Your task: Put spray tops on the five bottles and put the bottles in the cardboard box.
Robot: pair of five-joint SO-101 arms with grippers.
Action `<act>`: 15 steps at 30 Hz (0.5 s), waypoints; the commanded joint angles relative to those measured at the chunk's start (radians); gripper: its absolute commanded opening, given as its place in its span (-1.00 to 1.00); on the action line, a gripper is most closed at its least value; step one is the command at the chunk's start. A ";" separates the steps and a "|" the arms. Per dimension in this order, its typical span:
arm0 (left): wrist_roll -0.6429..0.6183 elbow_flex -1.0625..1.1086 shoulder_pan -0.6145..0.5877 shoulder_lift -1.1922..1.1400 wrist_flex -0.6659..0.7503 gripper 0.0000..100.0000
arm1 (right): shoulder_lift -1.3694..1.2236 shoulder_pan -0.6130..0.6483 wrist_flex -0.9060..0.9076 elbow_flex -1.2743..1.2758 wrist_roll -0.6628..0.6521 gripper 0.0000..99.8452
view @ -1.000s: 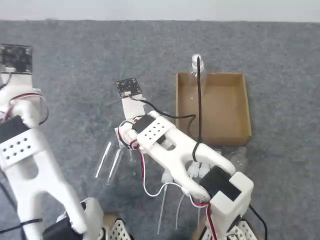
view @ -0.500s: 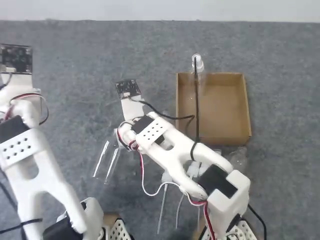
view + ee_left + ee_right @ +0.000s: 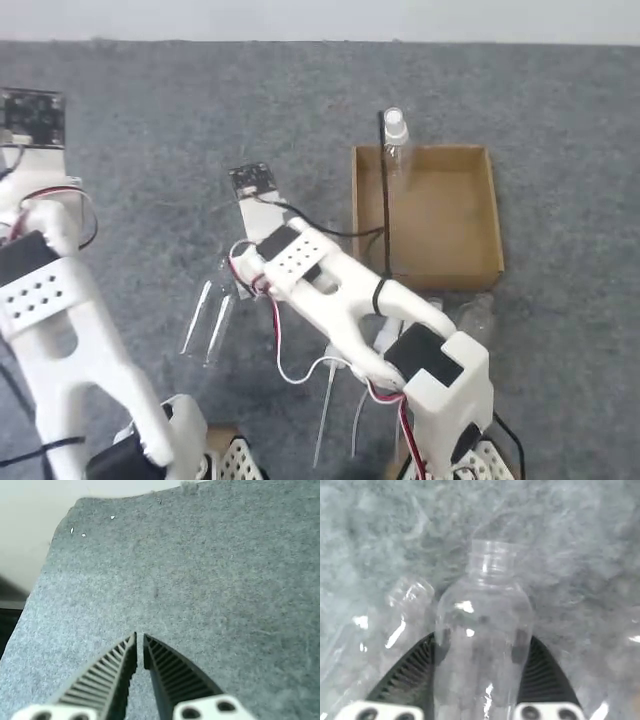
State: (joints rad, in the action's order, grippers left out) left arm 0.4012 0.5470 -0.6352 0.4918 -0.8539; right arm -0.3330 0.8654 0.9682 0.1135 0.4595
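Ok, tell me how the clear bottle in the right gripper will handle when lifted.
The clear bottle looks empty and thin-walled, so probably light and squashable. Its glossy round sides may slip in the right gripper. Dropped, it would likely roll.

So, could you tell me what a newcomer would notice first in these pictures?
The right gripper closed around an uncapped clear bottle, among other bottles on the grey carpet. Next, the cardboard box right of centre, with a spray-topped bottle standing at its far left corner. The left gripper hangs shut over bare carpet.
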 commanded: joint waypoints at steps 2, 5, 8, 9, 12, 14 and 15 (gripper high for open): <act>0.008 -0.010 0.000 0.012 -0.009 -0.98 | 0.128 -0.001 0.157 -0.144 -0.100 -0.93; 0.008 -0.016 0.011 0.017 -0.052 -0.98 | 0.205 -0.019 0.262 -0.180 -0.137 -0.93; 0.008 -0.016 0.028 0.018 -0.089 -0.98 | 0.283 -0.058 0.403 -0.235 -0.199 -0.93; 0.008 -0.018 0.041 0.018 -0.101 -0.98 | 0.308 -0.070 0.453 -0.261 -0.221 -0.93; 0.006 -0.019 0.084 0.018 -0.152 -0.98 | 0.374 -0.104 0.610 -0.339 -0.298 -0.93; 0.005 -0.019 0.124 0.018 -0.187 -0.98 | 0.409 -0.120 0.713 -0.384 -0.344 -0.92; 0.003 -0.019 0.144 0.018 -0.206 -0.98 | 0.426 -0.127 0.759 -0.407 -0.367 -0.92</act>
State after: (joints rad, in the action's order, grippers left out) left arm 0.4012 0.5470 -0.5539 0.4918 -0.9981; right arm -0.0169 0.7687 1.5911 -0.1841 0.1665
